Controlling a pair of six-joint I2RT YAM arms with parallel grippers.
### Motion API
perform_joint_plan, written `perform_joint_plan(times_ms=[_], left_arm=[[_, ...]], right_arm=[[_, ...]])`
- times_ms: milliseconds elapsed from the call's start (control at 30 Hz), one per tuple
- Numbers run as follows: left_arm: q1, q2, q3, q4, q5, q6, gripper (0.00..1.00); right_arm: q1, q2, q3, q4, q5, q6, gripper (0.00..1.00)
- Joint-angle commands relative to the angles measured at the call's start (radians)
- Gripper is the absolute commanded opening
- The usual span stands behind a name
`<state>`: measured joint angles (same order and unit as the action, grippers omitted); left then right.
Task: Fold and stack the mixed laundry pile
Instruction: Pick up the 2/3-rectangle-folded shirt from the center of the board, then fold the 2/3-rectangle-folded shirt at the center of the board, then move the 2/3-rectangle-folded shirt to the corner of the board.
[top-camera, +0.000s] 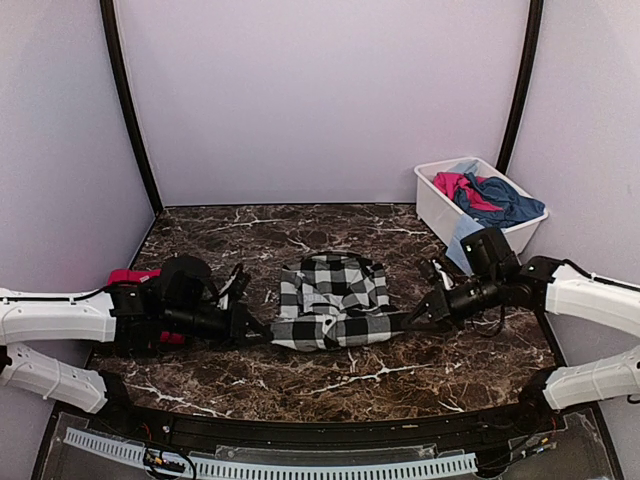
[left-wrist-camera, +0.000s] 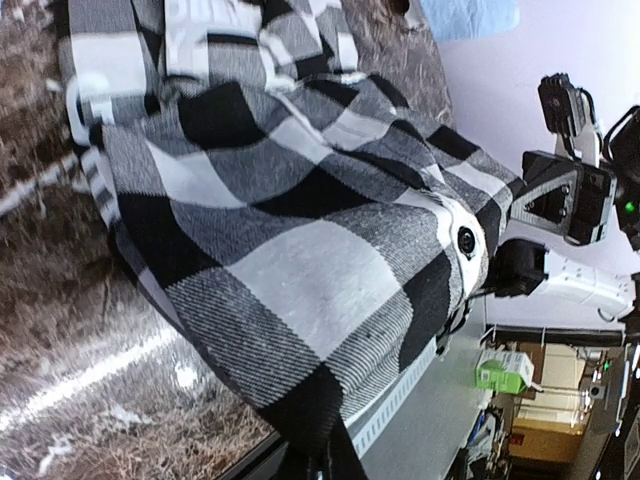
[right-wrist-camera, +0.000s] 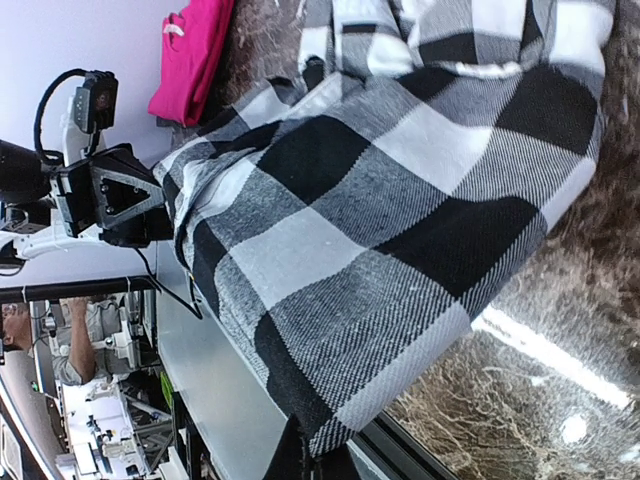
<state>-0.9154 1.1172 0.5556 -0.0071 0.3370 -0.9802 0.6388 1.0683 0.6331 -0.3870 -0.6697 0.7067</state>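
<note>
The black-and-white checked garment (top-camera: 332, 300) lies in the middle of the marble table. My left gripper (top-camera: 262, 335) is shut on its near left corner, and the cloth fills the left wrist view (left-wrist-camera: 300, 250). My right gripper (top-camera: 403, 321) is shut on its near right corner, and the cloth fills the right wrist view (right-wrist-camera: 400, 200). A red-pink piece (top-camera: 133, 275) lies at the far left behind my left arm and also shows in the right wrist view (right-wrist-camera: 190, 55). Pink and navy blue pieces (top-camera: 485, 193) sit in the white tub.
The white plastic tub (top-camera: 437, 208) stands at the back right, with a light blue piece (top-camera: 462, 236) hanging over its front. The table's near edge has a black rail (top-camera: 300, 425). Purple walls close the back and sides.
</note>
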Motion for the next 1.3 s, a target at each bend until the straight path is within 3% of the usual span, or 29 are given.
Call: perform_joint_plan(times_ms=[0,233,367,533,700,867,1100,1200,1233,1267], left_arm=[[0.128,0.013,0.102,-0.150,0.031,0.091,0.00],[0.262,0.257,0.262,-0.072,0.083,0.181,0.00],[0.318,0.472,0.319,0.039,0.097,0.183,0.00],[0.358,0.659,0.404,0.064,0.066,0.240,0.03],[0.368,0.773,0.448,0.052,0.092,0.277,0.04],[0.326,0.715,0.338,0.054,0.115,0.269,0.02],[0.213,0.478,0.132,-0.035,0.095,0.217,0.03],[0.201,0.380,0.124,-0.083,0.096,0.211,0.07],[0.201,0.364,0.140,-0.099,0.095,0.219,0.10],[0.201,0.340,0.153,-0.146,0.084,0.228,0.19]], right_arm=[[-0.073,0.085,0.158,-0.155,0.097,-0.099,0.00],[-0.203,0.401,0.312,-0.041,0.084,-0.241,0.00],[-0.231,0.619,0.420,0.038,0.078,-0.285,0.00],[-0.233,0.862,0.535,0.100,0.063,-0.316,0.00],[-0.223,0.963,0.541,0.132,0.044,-0.322,0.00],[-0.129,0.905,0.393,0.196,0.046,-0.276,0.00],[0.035,0.720,0.117,0.295,0.066,-0.117,0.00],[0.034,0.641,0.096,0.232,0.133,-0.130,0.00],[0.028,0.623,0.108,0.197,0.159,-0.145,0.03],[0.021,0.608,0.122,0.169,0.172,-0.159,0.10]])
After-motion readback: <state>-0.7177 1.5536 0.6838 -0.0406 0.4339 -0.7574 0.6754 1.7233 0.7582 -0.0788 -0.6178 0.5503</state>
